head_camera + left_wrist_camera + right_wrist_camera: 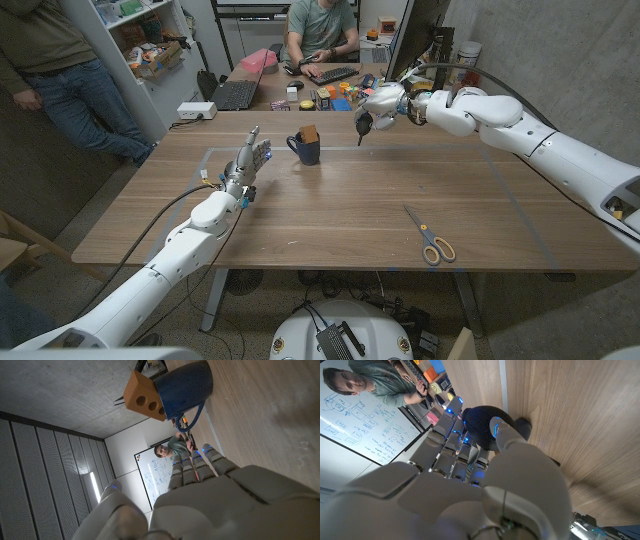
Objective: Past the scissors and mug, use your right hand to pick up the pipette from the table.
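Wooden table [330,215], cluttered office behind

**Colours on the table**

The table [330,210] is brown wood grain. The mug [306,150] is dark blue, holding an orange-brown block [308,132]. The scissors [431,238] have yellow handles and grey blades. The pipette [363,123] has a black bulb. Both hands, left hand [250,160] and right hand [383,101], are white-grey with blue lights.

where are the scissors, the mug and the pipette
scissors [430,238], head view, on the blades near the pivot
mug [307,151], head view, on its blue side
pipette [362,124], head view, on its black bulb, in the right hand [385,101]
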`<move>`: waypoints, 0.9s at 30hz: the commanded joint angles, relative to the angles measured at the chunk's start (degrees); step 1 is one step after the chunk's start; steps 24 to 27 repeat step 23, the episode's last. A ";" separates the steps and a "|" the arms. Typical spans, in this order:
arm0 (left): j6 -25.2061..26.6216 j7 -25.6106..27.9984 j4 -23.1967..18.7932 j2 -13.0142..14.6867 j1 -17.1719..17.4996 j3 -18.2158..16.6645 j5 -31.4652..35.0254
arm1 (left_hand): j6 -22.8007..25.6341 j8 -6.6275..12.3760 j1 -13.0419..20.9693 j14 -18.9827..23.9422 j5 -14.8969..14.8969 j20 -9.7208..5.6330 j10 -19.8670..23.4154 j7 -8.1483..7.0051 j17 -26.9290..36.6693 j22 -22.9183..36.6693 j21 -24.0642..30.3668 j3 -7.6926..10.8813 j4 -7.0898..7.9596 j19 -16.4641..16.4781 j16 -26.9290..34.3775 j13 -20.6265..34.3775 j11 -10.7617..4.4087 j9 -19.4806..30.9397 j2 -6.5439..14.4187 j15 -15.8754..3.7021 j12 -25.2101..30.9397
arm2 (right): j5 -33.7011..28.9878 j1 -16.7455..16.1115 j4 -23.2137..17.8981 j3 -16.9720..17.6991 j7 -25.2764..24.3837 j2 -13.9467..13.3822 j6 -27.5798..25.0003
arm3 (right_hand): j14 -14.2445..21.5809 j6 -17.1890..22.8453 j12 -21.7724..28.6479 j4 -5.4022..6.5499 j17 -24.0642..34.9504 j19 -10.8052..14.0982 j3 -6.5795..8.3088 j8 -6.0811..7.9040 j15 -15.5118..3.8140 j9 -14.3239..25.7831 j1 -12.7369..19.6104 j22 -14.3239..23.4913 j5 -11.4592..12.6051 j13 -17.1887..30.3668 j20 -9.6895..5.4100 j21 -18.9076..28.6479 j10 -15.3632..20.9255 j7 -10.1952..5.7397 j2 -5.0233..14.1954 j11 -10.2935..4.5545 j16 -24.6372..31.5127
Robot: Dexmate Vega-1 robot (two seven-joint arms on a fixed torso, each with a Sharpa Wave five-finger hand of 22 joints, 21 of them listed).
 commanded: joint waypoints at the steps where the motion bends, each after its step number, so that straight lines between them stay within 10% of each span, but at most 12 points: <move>1: -1.00 0.08 -1.06 0.74 1.30 -1.03 -0.37 | 0.53 0.19 0.00 0.49 0.22 0.18 0.39 -0.08 0.10 0.17 0.45 -0.28 -0.11 0.25 0.42 0.25 0.15 0.14 0.23 0.00 0.20 | -0.35 0.52 -5.64 4.15 3.94 -0.48 -0.19 | 0.81 0.69 0.44 0.07 0.33 0.28 0.40 0.42 -4.62 0.35 -0.30 0.16 -0.23 0.43 -0.48 -0.12 0.66 -0.18 0.20 0.03 0.29; 27: -2.23 -0.01 -1.25 0.98 2.44 -1.94 -0.70 | 0.69 0.21 0.15 0.47 0.33 0.20 0.39 0.01 0.09 0.16 0.42 -0.54 -0.18 0.17 0.40 0.25 0.08 0.14 0.36 -0.01 0.20 | 1.02 3.45 -10.81 9.57 8.07 0.29 -2.71 | 1.83 1.31 0.83 0.23 0.64 0.48 0.87 1.19 -4.82 1.02 -0.88 0.20 -0.96 1.75 -0.55 -0.16 1.67 -0.20 0.30 -0.38 0.25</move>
